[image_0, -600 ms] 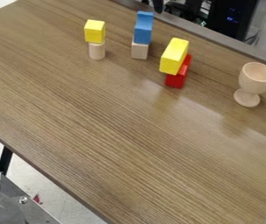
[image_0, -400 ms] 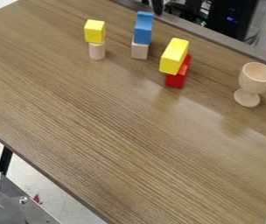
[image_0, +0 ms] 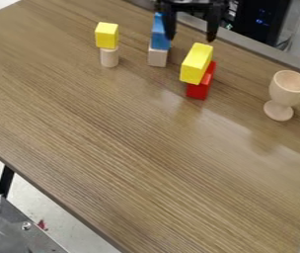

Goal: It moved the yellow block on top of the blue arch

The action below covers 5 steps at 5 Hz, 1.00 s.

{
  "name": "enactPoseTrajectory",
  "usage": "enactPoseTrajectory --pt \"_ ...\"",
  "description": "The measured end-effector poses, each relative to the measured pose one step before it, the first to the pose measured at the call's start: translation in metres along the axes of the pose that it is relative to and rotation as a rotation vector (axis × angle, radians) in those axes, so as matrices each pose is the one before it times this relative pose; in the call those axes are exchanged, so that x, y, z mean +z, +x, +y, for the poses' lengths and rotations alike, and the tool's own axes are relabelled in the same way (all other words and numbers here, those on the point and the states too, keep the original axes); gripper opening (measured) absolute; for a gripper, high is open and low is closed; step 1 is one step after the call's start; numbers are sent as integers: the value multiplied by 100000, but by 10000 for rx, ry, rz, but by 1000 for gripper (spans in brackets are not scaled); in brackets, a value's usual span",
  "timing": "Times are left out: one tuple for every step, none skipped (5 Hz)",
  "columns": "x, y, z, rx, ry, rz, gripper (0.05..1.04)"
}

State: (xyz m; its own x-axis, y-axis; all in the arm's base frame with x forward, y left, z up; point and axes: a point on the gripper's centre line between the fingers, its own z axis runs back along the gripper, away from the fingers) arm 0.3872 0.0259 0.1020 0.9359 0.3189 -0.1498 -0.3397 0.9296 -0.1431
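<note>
At the top edge of the camera view the black gripper [image_0: 191, 37] hangs open, its two fingers apart and nothing between them. One finger overlaps part of the blue arch [image_0: 159, 37], which sits on a pale wooden block [image_0: 157, 57]. Below the gripper, a long yellow block [image_0: 197, 63] rests tilted on a red piece [image_0: 200, 89]. A smaller yellow cube [image_0: 106, 35] stands on a pale wooden cylinder [image_0: 109, 57] at the upper left.
A wooden goblet [image_0: 287, 91] stands on the brown table [image_0: 132, 143] at the right. A grey rim [image_0: 258, 49] runs along the table's far side, with dark equipment behind it.
The gripper has come down into view from the top edge, where only a fingertip showed before. The blocks and goblet have not moved.
</note>
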Motion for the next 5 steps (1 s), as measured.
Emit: enactPoseTrajectory --pt "-161 -616 -339 -582 -294 -160 999" --pt "-52 220 -60 -20 -48 -165 1000" --pt "-454 186 -95 -118 -85 -162 1000" --pt "-970 -180 236 11 1 -25 1000" --pt "-546 12 186 -7 34 -85 1000"
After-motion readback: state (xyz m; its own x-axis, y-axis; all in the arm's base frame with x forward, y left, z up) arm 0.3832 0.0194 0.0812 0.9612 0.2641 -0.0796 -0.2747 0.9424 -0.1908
